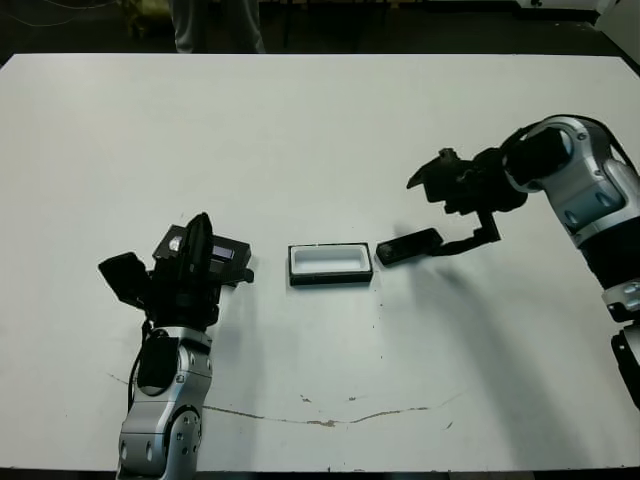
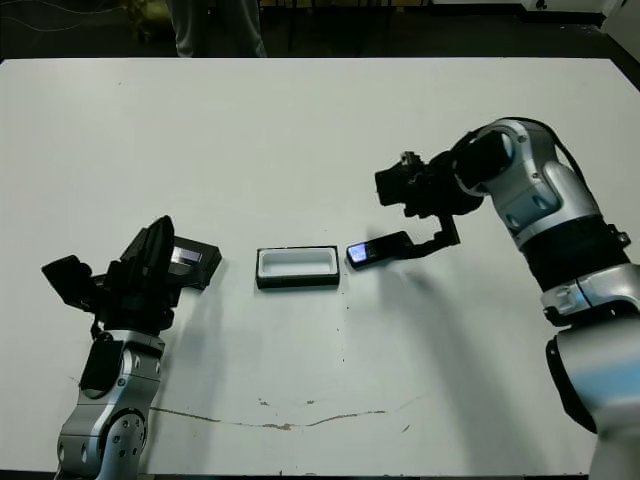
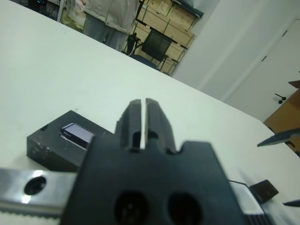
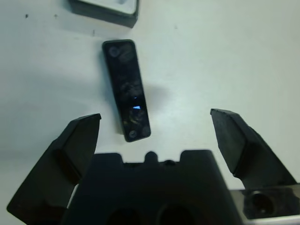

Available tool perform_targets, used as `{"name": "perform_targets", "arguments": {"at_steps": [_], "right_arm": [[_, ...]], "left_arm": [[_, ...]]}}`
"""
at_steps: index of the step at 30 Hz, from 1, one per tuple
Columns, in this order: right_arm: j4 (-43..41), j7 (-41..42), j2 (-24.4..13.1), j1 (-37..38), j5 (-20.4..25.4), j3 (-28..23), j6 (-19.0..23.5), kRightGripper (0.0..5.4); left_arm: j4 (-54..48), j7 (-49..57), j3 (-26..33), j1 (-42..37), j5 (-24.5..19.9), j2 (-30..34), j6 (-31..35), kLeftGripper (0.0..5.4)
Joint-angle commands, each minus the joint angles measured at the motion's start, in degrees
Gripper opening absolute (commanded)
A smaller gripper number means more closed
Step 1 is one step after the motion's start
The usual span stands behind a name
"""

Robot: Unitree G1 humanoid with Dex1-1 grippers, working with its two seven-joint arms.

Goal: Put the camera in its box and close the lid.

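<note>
Box [image 1: 330,265] open, white lining up, mid-table, nearer front edge than far edge. Camera [image 1: 407,245] flat on table just right of box, apart from it (glossy patch faces box end). Lid [image 2: 190,262] left of box, partly hidden by left gripper [image 3: 141,122], fingers pressed together, holding nothing. Right gripper [image 4: 154,129] above camera's right end, fingers spread wide, not touching it. Person's legs [image 1: 215,25] beyond far edge.
</note>
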Motion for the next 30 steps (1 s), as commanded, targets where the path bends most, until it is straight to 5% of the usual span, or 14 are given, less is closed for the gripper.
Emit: {"name": "perform_targets", "arguments": {"at_steps": [1, 10, 25, 30], "right_arm": [[1.02, 2.44, 0.32, -1.91, -1.03, 1.34, -1.25, 5.38], [5.72, 3.63, 1.74, -3.67, -2.08, 2.0, -2.13, 5.11], [18.1, -1.36, 5.12, -4.71, -7.45, 4.46, -9.59, 1.71], [19.17, -2.65, 5.92, -4.37, -9.09, 5.64, -12.33, 2.22]], "left_arm": [[0.45, 0.31, 0.4, 1.04, 0.42, 0.11, 0.17, 0.0], [0.61, 0.32, 0.37, 0.86, 0.49, 0.08, 0.16, 0.0], [0.3, 0.83, 0.14, 1.07, 0.24, -0.09, 0.43, 0.0], [0.37, 0.98, -0.07, 1.07, 0.7, -0.11, 0.24, 0.0]]}}
